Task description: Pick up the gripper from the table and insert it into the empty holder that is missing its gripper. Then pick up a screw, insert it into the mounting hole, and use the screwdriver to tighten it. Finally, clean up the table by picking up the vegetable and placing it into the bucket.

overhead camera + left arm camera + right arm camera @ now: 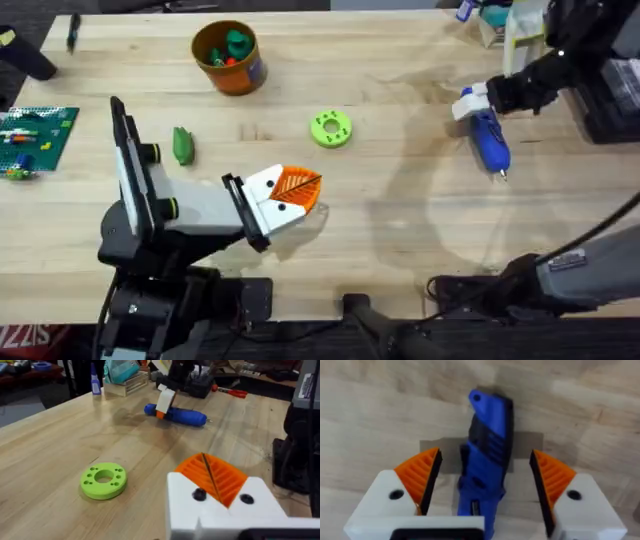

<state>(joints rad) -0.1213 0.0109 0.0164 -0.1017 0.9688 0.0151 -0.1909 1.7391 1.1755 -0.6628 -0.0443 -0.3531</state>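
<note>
The blue screwdriver (492,145) lies at the right of the table, its bit toward the near edge. My right gripper (471,103) is open over its far end; in the right wrist view the orange pads (420,475) stand on either side of the screwdriver (487,435) without touching it. My left gripper (292,190) is shut near the table's middle, its orange pads (225,480) pressed together with nothing between them. The green vegetable (183,145) lies at the left, and the orange bucket (228,58) stands behind it. The loose gripper, the holder and the screw are out of view.
A bright green ring (331,128) with holes lies in the middle, between the two grippers; it also lies close in front of my left gripper (103,480). A green brick plate (35,135) sits at the left edge. Boxes and tools crowd the far right corner.
</note>
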